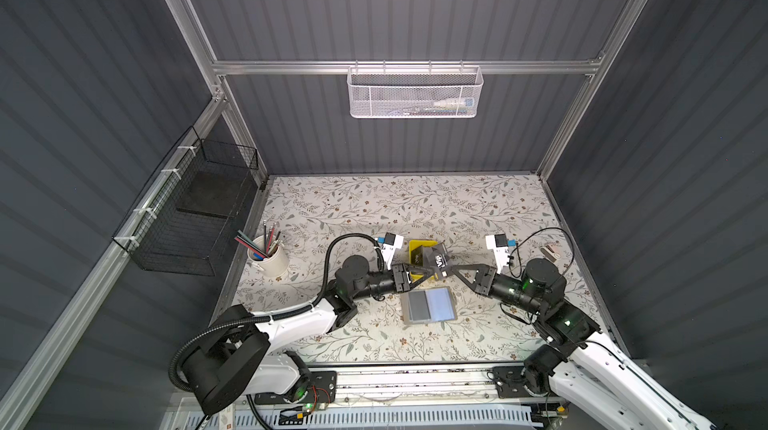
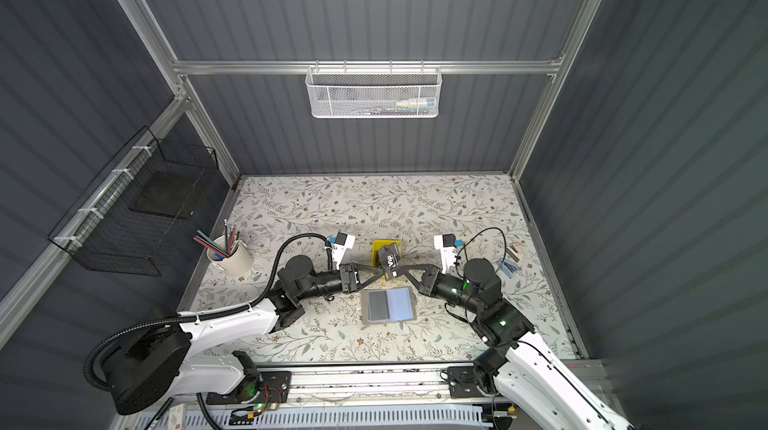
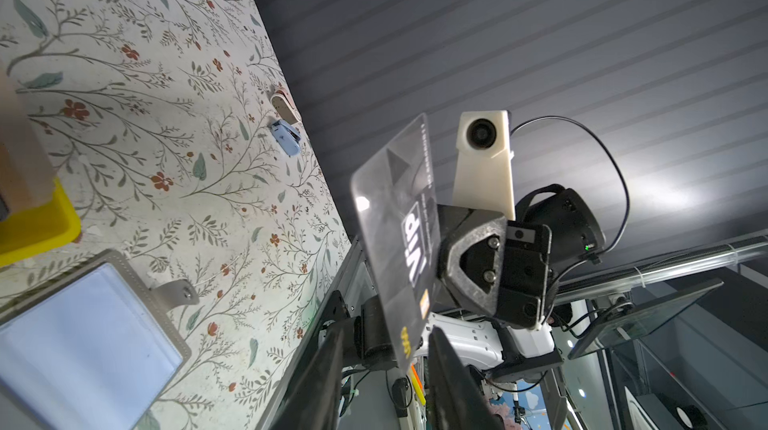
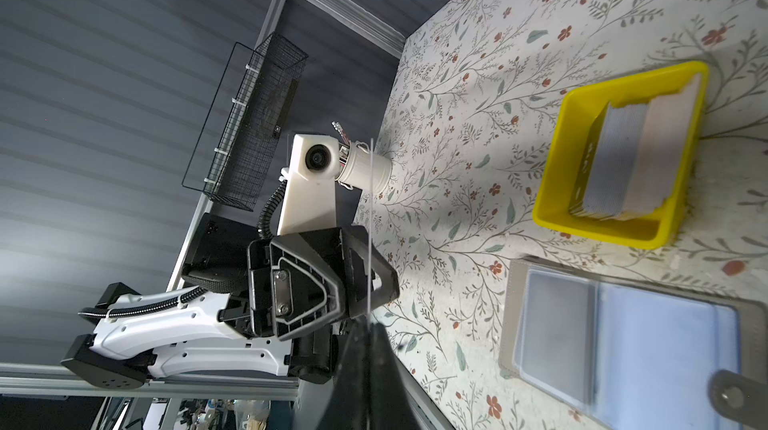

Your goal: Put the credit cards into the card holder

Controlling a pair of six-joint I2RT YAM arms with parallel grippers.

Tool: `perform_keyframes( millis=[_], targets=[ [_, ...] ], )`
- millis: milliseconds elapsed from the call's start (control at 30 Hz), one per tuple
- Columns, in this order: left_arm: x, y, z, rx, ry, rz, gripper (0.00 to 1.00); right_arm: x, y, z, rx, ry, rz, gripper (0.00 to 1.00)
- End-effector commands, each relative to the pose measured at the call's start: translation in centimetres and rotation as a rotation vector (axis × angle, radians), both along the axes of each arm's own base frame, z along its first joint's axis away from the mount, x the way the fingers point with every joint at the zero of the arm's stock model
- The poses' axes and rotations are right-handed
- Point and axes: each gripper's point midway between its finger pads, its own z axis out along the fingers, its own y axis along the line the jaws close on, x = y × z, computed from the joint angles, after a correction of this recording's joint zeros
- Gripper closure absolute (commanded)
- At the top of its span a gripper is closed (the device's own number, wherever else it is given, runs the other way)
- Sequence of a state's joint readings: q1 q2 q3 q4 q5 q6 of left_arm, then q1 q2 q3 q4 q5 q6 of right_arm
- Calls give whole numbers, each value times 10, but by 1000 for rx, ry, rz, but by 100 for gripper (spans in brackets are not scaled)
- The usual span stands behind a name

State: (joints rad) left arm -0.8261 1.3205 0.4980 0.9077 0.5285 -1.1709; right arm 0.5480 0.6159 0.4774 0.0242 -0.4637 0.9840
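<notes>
Left end effector (image 1: 431, 276) straddles the lower edge of a black VIP card (image 1: 437, 259), its jaws partly open and not yet clamped. The card stands in the air over the table (image 1: 374, 207), between the tray (image 1: 414, 246) and the open holder (image 1: 428, 308). Right end effector (image 1: 452, 272) is pinched shut on it. The risk is that the right lets go before the left grips: the thin card could twist, slip and miss the sleeve.

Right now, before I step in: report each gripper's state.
Left gripper: open, fingers on either side of the black VIP card, not clamped on it.
Right gripper: shut on the black VIP card.
</notes>
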Motion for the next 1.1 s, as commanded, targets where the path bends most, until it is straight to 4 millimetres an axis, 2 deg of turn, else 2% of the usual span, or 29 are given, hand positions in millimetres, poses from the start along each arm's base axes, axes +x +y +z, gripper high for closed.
perform_keyframes(
  millis=[0, 300, 733, 1067],
  targets=[
    [-1, -3, 14, -50, -16, -14, 66, -3, 4, 15, 57, -44, 24, 96],
    [1, -7, 10, -48, 1, -7, 69, -5, 4, 5, 82, -29, 26, 96],
    [5, -16, 20, -102, 8, -20, 75, -2, 4, -8, 70, -7, 21, 96],
    [9, -18, 20, -131, 23, -14, 79, 1, 0, -22, 54, 16, -16, 94]
  ],
)
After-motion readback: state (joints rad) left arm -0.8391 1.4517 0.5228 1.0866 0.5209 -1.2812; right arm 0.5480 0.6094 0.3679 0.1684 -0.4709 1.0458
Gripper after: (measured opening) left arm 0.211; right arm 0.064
